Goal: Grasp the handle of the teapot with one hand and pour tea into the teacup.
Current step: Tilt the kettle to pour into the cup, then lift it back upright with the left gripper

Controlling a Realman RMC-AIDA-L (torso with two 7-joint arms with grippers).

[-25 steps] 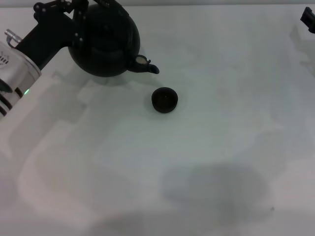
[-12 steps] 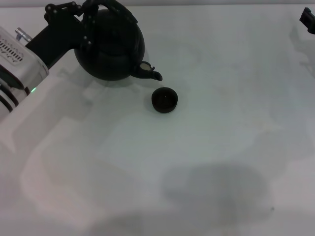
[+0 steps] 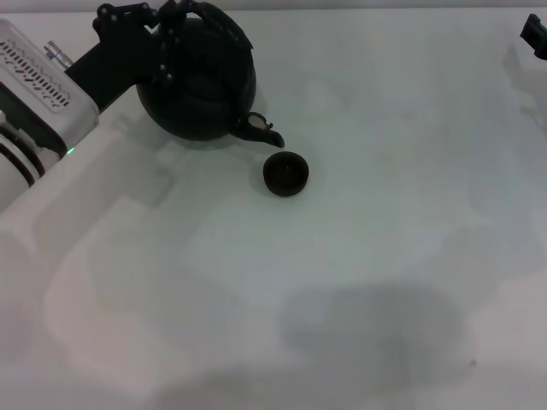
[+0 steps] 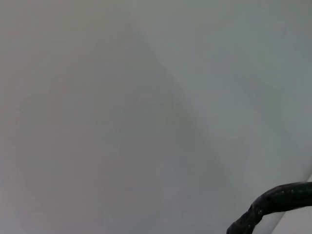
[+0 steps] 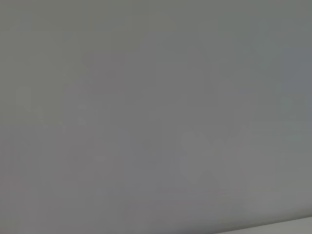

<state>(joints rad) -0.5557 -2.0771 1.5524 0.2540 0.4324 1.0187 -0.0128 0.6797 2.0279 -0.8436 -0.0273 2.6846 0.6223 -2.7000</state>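
Head view: my left gripper (image 3: 161,21), clamped on the handle (image 3: 198,12), has swung the teapot (image 3: 198,81) closer.
Its spout now dips just above the teacup (image 3: 285,173), so pouring is near; my right gripper (image 3: 535,34) sits parked upper right, grip unreadable.

A plain, featureless pale grey surface (image 5: 156,112) fills the right wrist view, with a lighter strip along one edge

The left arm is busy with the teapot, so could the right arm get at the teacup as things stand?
Probably yes: the teacup stands alone on the table, nothing between it and the right gripper parked at the far right edge, though the teapot spout hangs close above it.
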